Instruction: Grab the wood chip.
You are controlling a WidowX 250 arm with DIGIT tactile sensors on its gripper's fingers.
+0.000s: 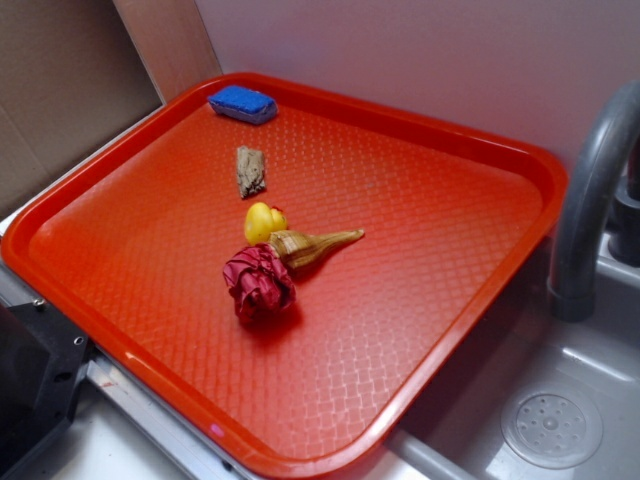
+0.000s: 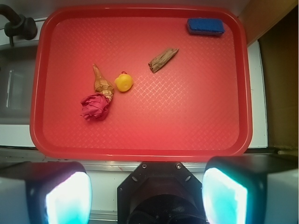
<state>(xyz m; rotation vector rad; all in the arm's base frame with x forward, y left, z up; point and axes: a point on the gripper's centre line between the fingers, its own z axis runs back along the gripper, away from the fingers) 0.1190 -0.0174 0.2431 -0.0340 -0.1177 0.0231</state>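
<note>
From my remote seat, wrist view: the gripper (image 2: 146, 186) sits nearest the lens, its two pale glowing pads (image 2: 67, 198) spread wide at the bottom corners with nothing between them, so I log it as released and empty. It hangs over the near rim of the red textured plastic tray (image 2: 140, 151), well short of everything on it.

Going outward over the tray: the crumpled dark red paper flower (image 2: 95, 107) lies left of centre. Touching its far side is the tan ribbed cone-shaped shell (image 2: 102, 82), narrow tip pointing toward the far edge. Just beside the shell, to the right, sits the small yellow rounded toy (image 2: 124, 83); whether the two touch I cannot tell from here, though the exterior view shows them pressed close.

Further out and right of centre lies the wood chip (image 2: 163, 59), a rough grey-brown fibrous chunk, flat on the tray, angled toward the far right corner, apart from the other items.

Farthest, at the far right corner, the blue rectangular sponge (image 2: 205, 26) rests just inside the rim.

Beyond the tray's left edge: a grey sink basin (image 1: 560, 400) with a curved grey faucet (image 1: 590, 190).
</note>
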